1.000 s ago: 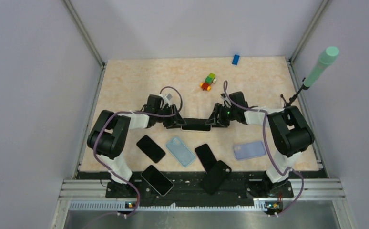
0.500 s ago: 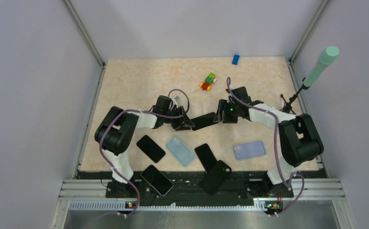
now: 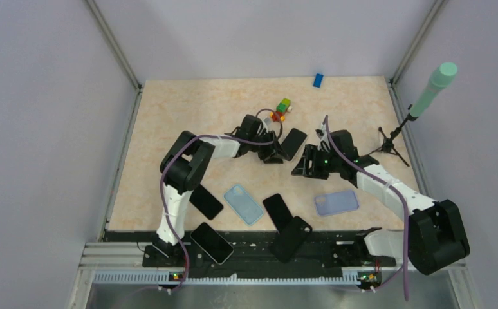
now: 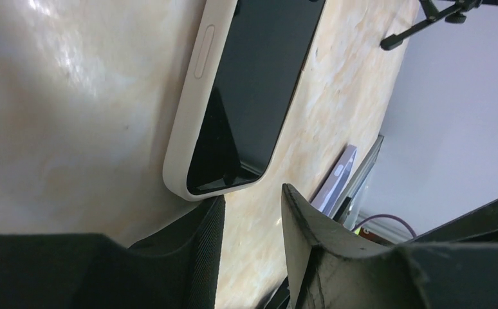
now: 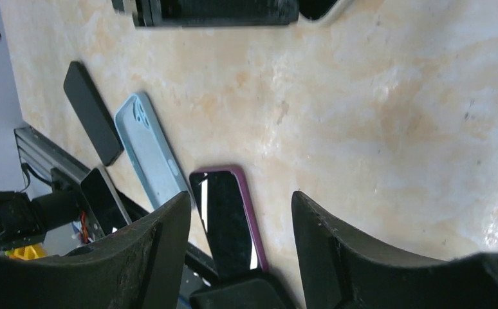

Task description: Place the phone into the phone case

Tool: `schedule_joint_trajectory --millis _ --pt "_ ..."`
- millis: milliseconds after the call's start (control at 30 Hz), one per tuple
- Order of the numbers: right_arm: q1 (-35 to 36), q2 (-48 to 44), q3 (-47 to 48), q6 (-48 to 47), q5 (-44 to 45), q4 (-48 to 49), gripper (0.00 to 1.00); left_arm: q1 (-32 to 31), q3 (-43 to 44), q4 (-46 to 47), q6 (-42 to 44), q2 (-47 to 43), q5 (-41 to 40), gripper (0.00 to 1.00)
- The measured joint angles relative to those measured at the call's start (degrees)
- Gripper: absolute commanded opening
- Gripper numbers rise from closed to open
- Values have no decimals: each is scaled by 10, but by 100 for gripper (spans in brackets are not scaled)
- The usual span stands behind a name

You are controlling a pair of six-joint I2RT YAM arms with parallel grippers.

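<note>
Phone point(image 4: 253, 84): you'll find it flat on the table point(image 3: 188, 116), dark screen up, seated in the pale case point(image 4: 198, 116). It sits far-centre, tilted, just near of the toy blocks point(image 3: 281, 109).
L gripper point(image 4: 251, 199): your fingers are parted w/ a clear gap and nothing between them. The tips sit right at the phone's near corner; touching or not, can't tell. In the top view point(image 3: 276, 153) the arm reaches across to the phone's L end.
R gripper point(image 5: 240, 199): fingers spread wide, holding nothing. In the top view point(image 3: 300, 168) it's raised over bare tabletop, just R and near of the phone, apart from it.
Spare cases: light-blue case point(image 3: 243, 203) and lilac case point(image 3: 336, 202) lie flat near the front edge, well apart. Black case point(image 3: 291, 238) overhangs the front rail.
Spare phones: black phone point(image 3: 204, 201) sits L of the light-blue case. Purple-edged phone point(image 5: 230, 219) is between the two coloured cases, screen up.
Misc: blue block point(image 3: 318, 80) at the far edge; green-topped stand point(image 3: 432, 89) at the far R.
</note>
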Motion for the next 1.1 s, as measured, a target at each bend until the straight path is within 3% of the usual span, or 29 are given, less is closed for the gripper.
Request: schedule_joint_trajectory --millis 167,300,600,800,1100 --pt "0 -40 -36 9 -12 -12 59 1 21 -15 -1 8 -7 44" --pt "0 -68 -65 18 -28 -10 59 2 -19 -35 30 -40 -47 46" --pt "-3 -143 -122 43 -62 -18 60 4 -195 -169 153 -332 -177 47" --pt "-5 -195 -148 78 -92 -23 59 4 -301 -272 182 -522 -247 49" --pt "-5 -299 -179 119 -101 -64 59 5 -384 -355 174 -673 -283 55"
